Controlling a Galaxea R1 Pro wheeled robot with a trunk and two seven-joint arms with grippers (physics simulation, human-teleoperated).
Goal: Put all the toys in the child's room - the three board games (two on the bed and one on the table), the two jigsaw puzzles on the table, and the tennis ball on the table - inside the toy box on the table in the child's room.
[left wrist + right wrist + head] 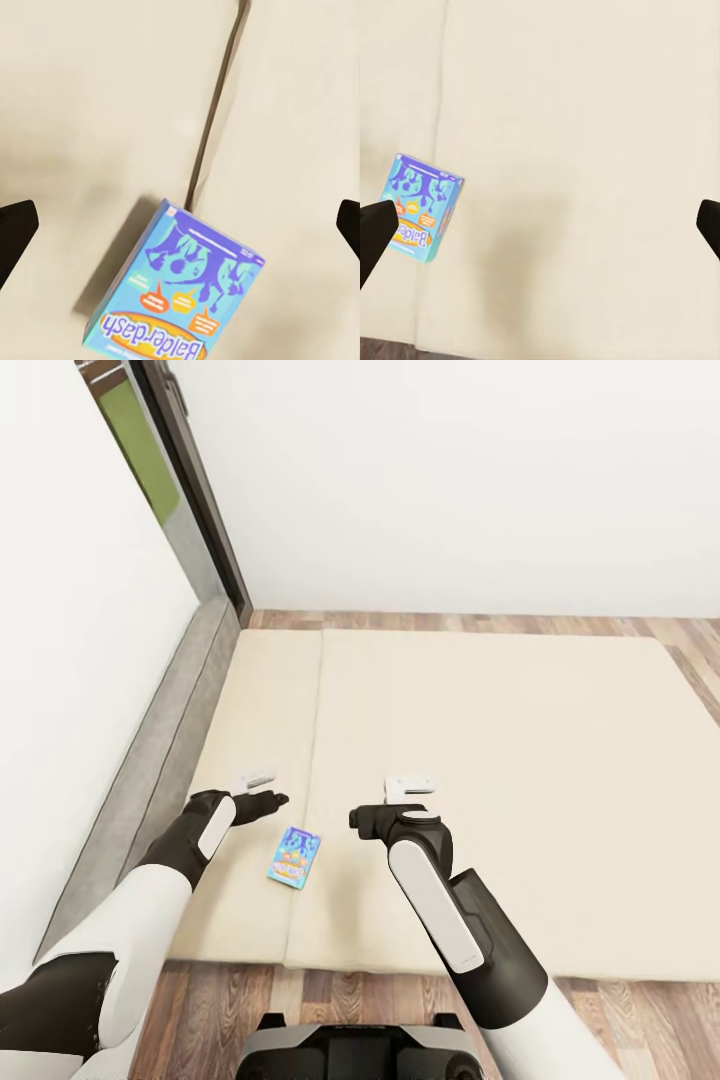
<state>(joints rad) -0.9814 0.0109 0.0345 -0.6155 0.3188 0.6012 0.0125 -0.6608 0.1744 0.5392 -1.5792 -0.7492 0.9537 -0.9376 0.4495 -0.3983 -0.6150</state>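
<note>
Head view: cream bed spreads across the wood-plank floor, lengthwise seam running up its left part. White walls behind and to the left; dark door frame in the far left corner. Small blue board game lies flat on the bed, right on the seam, near the bed's front edge. Left claw hangs over the bed just beyond and left of the box, not touching it. Right claw hangs over the bed to the right of the box, apart from it. Both arms reach forward; both claws empty. Finger spread is hard to judge here.

Left wrist view: blue box, lettered "Balderdash", sits on the mattress at the seam's end. Dark fingertips at both frame edges, wide apart — claw released, nothing between.

Right wrist view: same box beside one fingertip, outside the gap. Fingertips far apart over bare mattress — claw released.
</note>
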